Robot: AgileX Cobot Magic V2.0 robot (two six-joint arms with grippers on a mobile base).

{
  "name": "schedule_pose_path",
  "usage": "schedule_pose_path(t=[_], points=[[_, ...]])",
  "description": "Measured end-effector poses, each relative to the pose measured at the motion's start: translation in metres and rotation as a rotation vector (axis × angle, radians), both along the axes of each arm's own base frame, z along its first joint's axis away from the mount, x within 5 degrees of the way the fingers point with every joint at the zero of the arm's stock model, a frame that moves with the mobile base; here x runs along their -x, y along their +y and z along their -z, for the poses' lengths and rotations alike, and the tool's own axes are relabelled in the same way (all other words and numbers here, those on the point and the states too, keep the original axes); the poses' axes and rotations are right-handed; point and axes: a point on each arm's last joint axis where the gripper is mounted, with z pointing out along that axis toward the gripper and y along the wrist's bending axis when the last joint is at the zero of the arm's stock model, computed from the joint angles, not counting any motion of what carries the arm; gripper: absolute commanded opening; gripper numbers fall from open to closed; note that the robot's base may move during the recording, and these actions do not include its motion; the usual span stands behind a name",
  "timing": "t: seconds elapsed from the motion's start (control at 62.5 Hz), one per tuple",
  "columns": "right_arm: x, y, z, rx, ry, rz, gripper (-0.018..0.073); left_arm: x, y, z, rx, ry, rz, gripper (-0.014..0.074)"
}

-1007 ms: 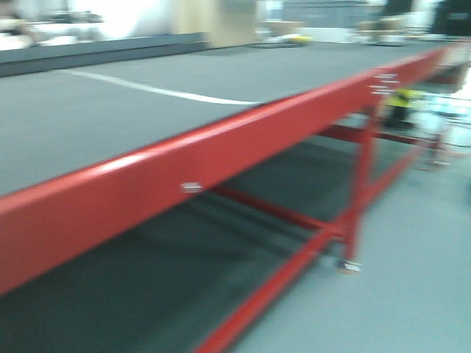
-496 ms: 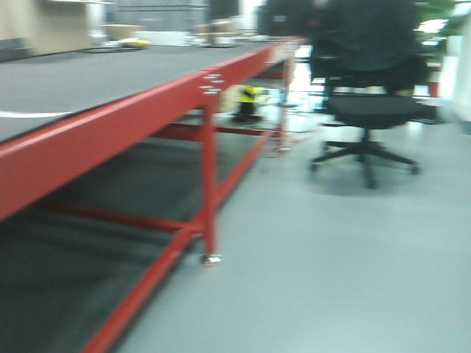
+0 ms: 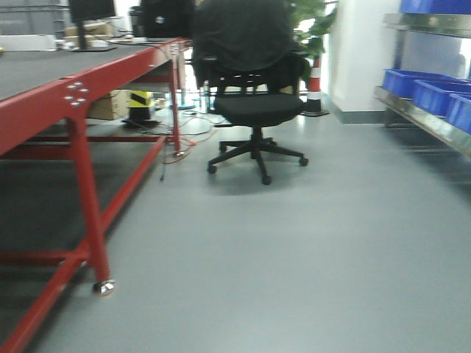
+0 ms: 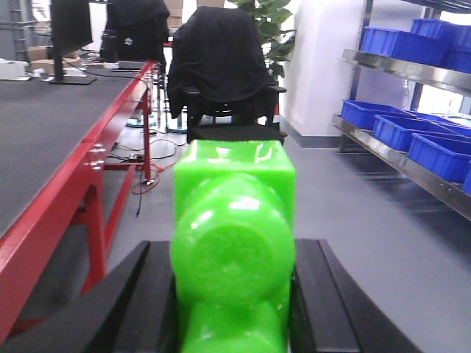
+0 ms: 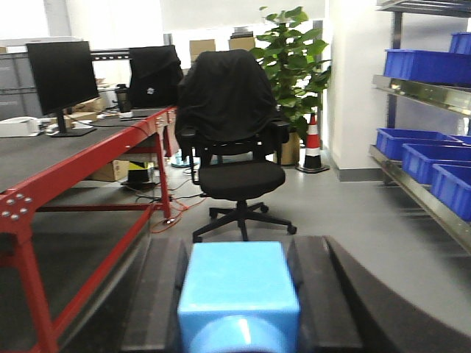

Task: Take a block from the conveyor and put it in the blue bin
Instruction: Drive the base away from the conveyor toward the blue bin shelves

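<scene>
Front view first: 2 seconds ago the conveyor [image 3: 40,77] filled the frame, and now it has slid off to the left edge. That reads as the base swinging right, away from the pick-up and toward the shelf of blue bins [image 3: 412,79] at the far right. The grey floor [image 3: 294,250] is wide open ahead. The hard edges to mind are the red frame leg with its castor [image 3: 103,287] close on the left and the black office chair [image 3: 254,110] mid-aisle, with loose cables near its base. Over to the left wrist: the left gripper [image 4: 234,250] is clenched on a bright green block [image 4: 232,243]. Its 2 black fingers [image 4: 140,294] press either flank, so that block is off the belt and riding along. The bins [image 4: 441,151] sit well apart to the right, with the shelf lip jutting toward the aisle. Right wrist now: the right gripper [image 5: 237,254] is clamped on a light blue block [image 5: 237,290]. The chair sits dead ahead and the bins [image 5: 423,158] are off to the right. Grabbing looks done; I judge the drop into a bin is what remains.
</scene>
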Motion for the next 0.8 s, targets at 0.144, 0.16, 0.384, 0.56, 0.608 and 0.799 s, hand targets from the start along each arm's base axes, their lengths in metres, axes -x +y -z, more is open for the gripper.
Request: schedule_pose_path(t=[0.144,0.16,0.384,0.56,0.608,0.799], points=[[0.0000,0.0000,-0.0002,0.000,-0.002,0.000,-0.0162,0.0000,0.0000,0.0000,0.000,0.000,0.000,-0.0111],[0.0000,0.0000,-0.0001,0.000,-0.001,0.000,-0.0162,0.0000,0.0000,0.0000,0.000,0.000,0.000,-0.0111],[0.0000,0.0000,-0.0004,0.000,-0.004,0.000,-0.0162,0.0000,0.0000,0.0000,0.000,0.000,0.000,-0.0111],[0.0000,-0.0001,-0.0005,-0.001,-0.006,0.001,-0.0162,0.0000,0.0000,0.0000,0.000,0.000,0.000,-0.0111],[0.0000,-0.0001,-0.0005,-0.001,-0.006,0.001,-0.0162,0.0000,0.0000,0.0000,0.000,0.000,0.000,-0.0111],[0.0000,-0.0001,-0.0007,-0.001,-0.008,0.001,-0.0162,0.0000,0.0000,0.0000,0.000,0.000,0.000,-0.0111]])
